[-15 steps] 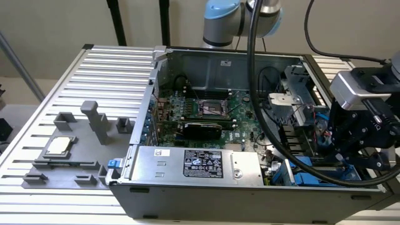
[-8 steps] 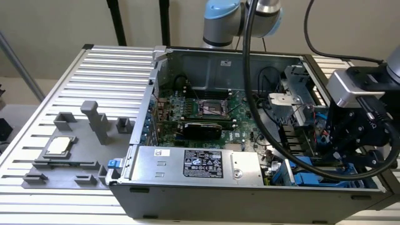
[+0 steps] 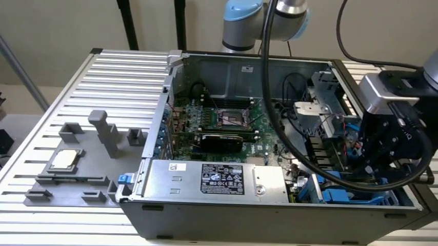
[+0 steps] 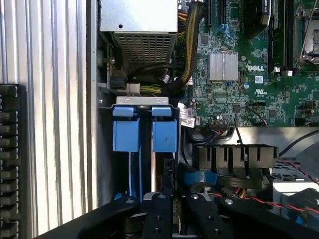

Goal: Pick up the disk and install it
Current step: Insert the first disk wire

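Note:
My gripper (image 4: pixel 178 199) hangs low over the drive bay at the case's front corner, on the exterior view's right (image 3: pixel 383 169). Its two black fingers (image 4: pixel 158 211) stand close together with only a narrow gap, and I see nothing held between them. Two blue carriers sit side by side in the bay, one (image 4: pixel 125 134) nearer the case wall and one (image 4: pixel 164 134) nearer the motherboard. A thin edge-on strip (image 4: pixel 162 172) runs from the second carrier down to the fingers; it may be the disk, whose labelled face is hidden.
The open computer case (image 3: pixel 157 118) holds the motherboard (image 3: pixel 219 118), the power supply (image 3: pixel 212 179) and a black cable loop (image 3: pixel 301 154). A grey fixture (image 3: pixel 75 174) with a square silver chip (image 3: pixel 63 160) lies on the slatted table at the exterior view's left.

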`<state>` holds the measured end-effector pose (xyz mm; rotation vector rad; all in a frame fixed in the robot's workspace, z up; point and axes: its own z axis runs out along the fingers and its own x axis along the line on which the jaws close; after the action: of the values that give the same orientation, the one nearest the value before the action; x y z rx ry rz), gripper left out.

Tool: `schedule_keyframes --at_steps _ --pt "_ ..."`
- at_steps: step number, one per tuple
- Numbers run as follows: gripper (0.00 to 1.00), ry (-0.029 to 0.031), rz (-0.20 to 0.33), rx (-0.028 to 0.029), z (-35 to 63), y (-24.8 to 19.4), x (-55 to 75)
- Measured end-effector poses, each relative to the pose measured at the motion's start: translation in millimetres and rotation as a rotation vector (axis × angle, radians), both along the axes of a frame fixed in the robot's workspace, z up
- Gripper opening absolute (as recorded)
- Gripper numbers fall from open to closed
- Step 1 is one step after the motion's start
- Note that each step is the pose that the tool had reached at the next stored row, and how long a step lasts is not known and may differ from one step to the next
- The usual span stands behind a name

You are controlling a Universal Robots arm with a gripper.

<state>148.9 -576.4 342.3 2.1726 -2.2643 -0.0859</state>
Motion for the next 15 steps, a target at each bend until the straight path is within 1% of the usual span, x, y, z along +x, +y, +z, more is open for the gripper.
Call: schedule_keyframes --at_steps 3,8,13,15 --pt "0.0 0.0013 -0.02 -0.0046 0.0 0.0 0.2" --pt "0.0 0.0022 -0.037 -0.0169 0.1 0.1 0.3" --pt "0.0 0.0021 -0.039 -0.022 0.0 2.9 0.2" --pt "0.0 0.0021 -0.04 -0.0243 -0.3 3.2 0.2"
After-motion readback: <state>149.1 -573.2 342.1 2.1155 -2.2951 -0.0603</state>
